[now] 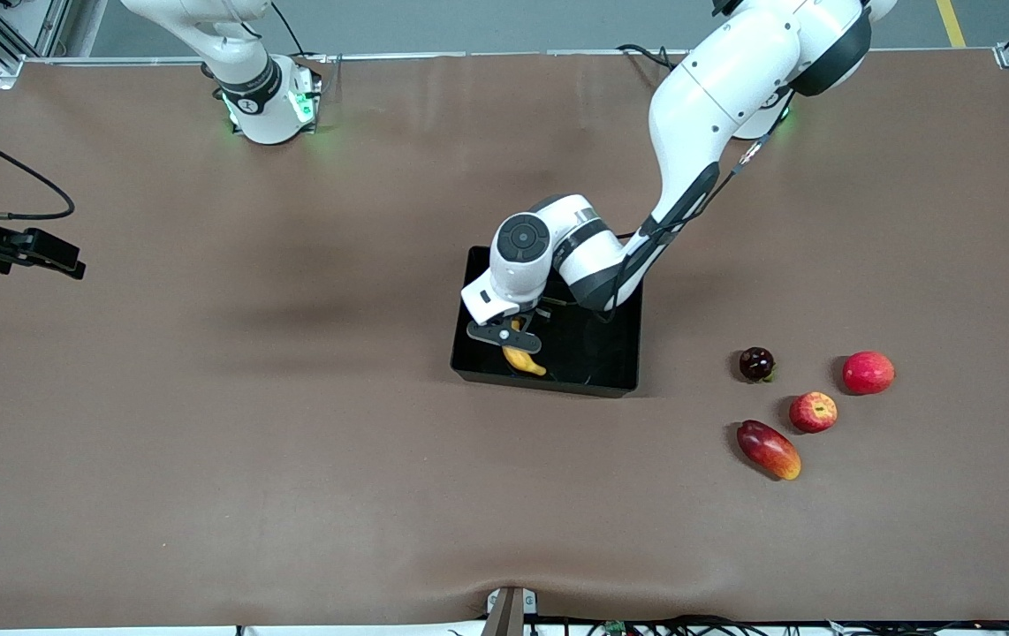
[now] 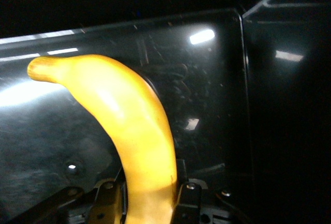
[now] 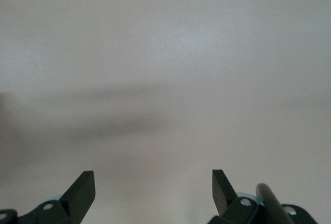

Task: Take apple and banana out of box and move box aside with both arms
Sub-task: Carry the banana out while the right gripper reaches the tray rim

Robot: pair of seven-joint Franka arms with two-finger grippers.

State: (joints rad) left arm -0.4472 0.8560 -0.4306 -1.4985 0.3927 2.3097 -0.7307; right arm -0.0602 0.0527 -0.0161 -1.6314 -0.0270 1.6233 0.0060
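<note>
We see the left pincer (image 1: 515,336) lowered into the black box (image 1: 619,371), its fingers (image 2: 189,195) clamped on one end of the banana (image 2: 129,125), which lies in the box beneath it. The red apple (image 1: 813,412) rests on the table (image 1: 204,442) toward the left arm's end, well apart from that pincer. The right pincer (image 3: 153,188) waits spread wide over bare table.
</note>
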